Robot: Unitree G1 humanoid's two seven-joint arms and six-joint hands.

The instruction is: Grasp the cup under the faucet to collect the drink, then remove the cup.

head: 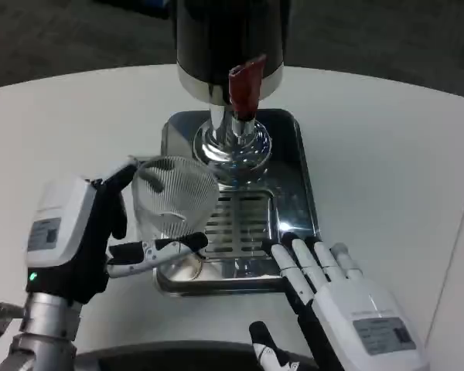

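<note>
Two hands work at the drip tray. Fingers of the left hand close around the clear ribbed cup, which it holds tilted over the tray's left front part, beside the slotted grate and in front of the chrome base of the dispenser. The red faucet lever sits above and behind the cup. Extended and slightly spread, the right hand holds nothing, its fingertips above the tray's front right edge. Tray and dispenser stand on the white surface.
</note>
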